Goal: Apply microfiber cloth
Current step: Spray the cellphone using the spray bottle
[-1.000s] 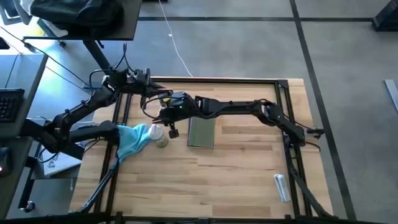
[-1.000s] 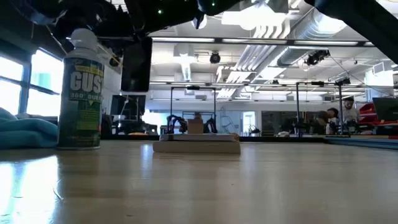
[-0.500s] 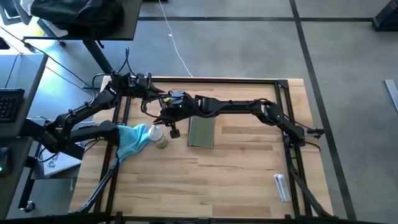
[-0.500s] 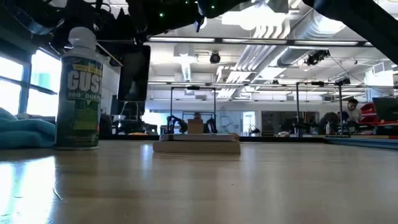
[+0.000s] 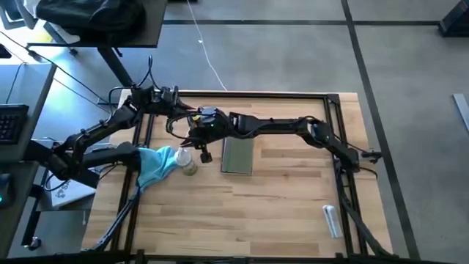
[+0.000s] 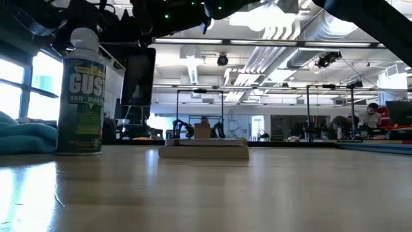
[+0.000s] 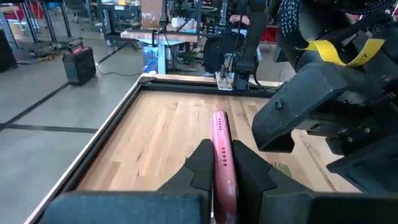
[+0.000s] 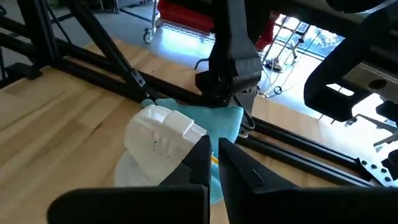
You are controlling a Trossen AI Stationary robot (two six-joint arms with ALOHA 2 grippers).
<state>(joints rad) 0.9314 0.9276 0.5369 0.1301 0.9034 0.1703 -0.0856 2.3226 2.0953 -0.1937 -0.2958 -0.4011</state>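
Up in the upper left of the high view, the left tool (image 5: 178,97) sits over the far edge of the counter (image 5: 278,198), and its wrist view shows its fingers (image 7: 200,163) clamped on the flat faces of a pink phone (image 7: 222,165) held on edge. Close beside it, a little lower in the frame, the right tool (image 5: 201,150) hangs at the end of an arm stretched across from the right; its wrist view shows the two fingers (image 8: 198,163) pressed nearly together with nothing between them, right by the white cap of a spray can (image 8: 163,143).

The microfiber cloth (image 5: 152,166), turquoise and bunched up, lies at the left edge of the counter, just left of the spray can (image 5: 187,161) and touching or nearly touching it. In the low view the can (image 6: 81,96) stands upright at the left with the cloth (image 6: 27,138) behind it at the frame's edge.

A grey-green book (image 5: 237,155) lies flat just right of the right tool, well clear of the cloth. A small white tube (image 5: 332,220) rests near the lower right corner of the counter. The can and the right tool stand between the cloth and the book.
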